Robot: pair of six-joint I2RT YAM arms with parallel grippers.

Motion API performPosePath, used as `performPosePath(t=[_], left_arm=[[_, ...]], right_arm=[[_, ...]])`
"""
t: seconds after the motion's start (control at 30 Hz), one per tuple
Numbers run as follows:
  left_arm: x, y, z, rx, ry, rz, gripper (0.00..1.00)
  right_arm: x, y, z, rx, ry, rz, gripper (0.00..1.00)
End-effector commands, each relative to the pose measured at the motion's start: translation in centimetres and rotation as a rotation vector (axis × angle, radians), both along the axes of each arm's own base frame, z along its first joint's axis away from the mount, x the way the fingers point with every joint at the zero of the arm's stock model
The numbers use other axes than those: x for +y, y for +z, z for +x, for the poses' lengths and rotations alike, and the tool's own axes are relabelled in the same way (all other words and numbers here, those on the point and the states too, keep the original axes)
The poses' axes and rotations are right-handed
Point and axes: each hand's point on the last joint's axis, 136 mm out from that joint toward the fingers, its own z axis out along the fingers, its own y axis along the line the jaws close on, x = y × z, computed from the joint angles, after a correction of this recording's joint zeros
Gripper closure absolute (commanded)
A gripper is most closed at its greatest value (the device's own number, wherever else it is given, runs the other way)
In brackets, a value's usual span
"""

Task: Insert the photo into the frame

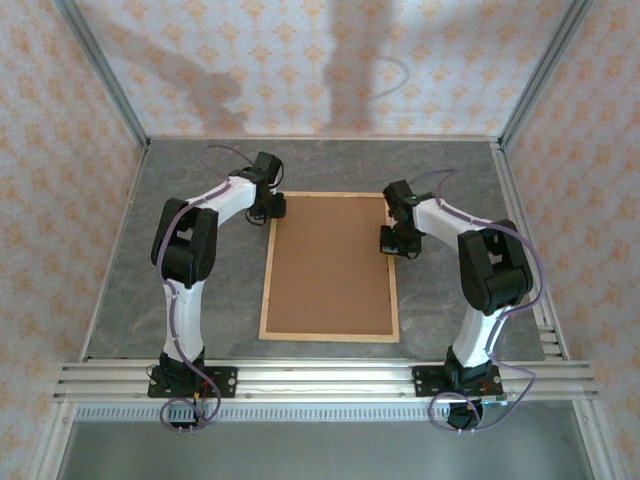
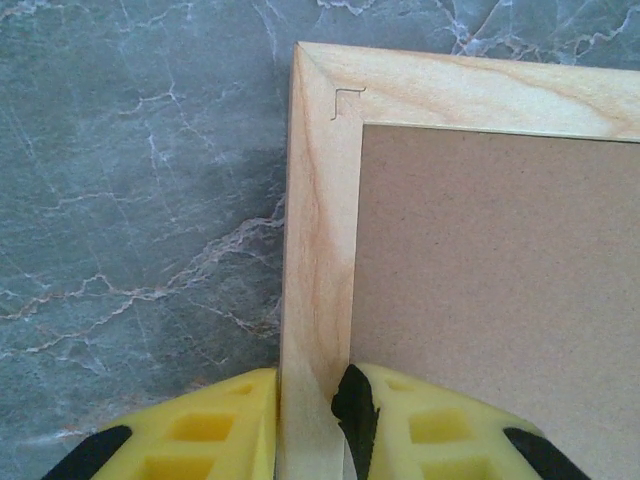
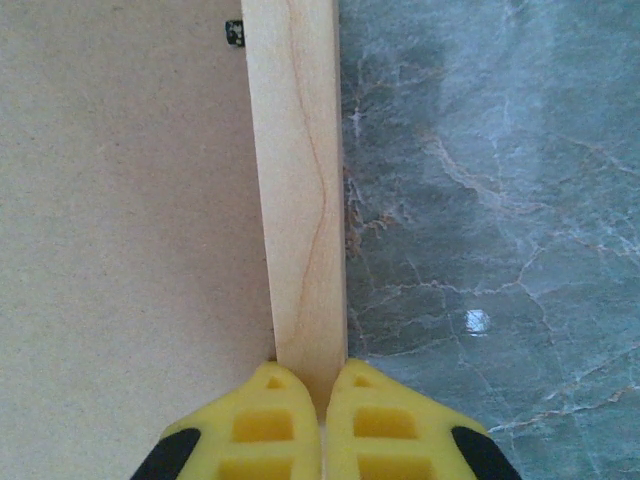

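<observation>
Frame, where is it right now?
In the top view the frame lies flat at the middle of the table, the left gripper at its far-left corner and the right gripper on its right strip.

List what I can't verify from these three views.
Photo: whether it lies inside the frame is hidden; the brown backing board covers the opening, top view.
Right hand: its closed fingers cover where they meet the rail, right wrist view, so touching or hovering is unclear.
Left hand: finger bodies cut off by the left wrist view's lower edge.
Small dark tab at the board's edge, right wrist view: too small to identify.
</observation>
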Motion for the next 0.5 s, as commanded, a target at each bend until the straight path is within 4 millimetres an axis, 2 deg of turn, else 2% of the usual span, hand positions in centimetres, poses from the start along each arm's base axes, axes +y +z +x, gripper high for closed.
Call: performPosePath(t=[0.0, 0.47], left_arm=[[-0.4, -5.2, -7.3, 0.267, -0.052, 0.039, 0.74], [-1.6, -6.0, -10.0, 0.358, -0.086, 0.037, 0.74]], right_arm=[[-0.2, -2.3, -0.2, 0.031, 0.013, -0.030, 0.94], [-0.2, -2.2, -0.3, 0.027, 0.012, -0.030, 0.94]])
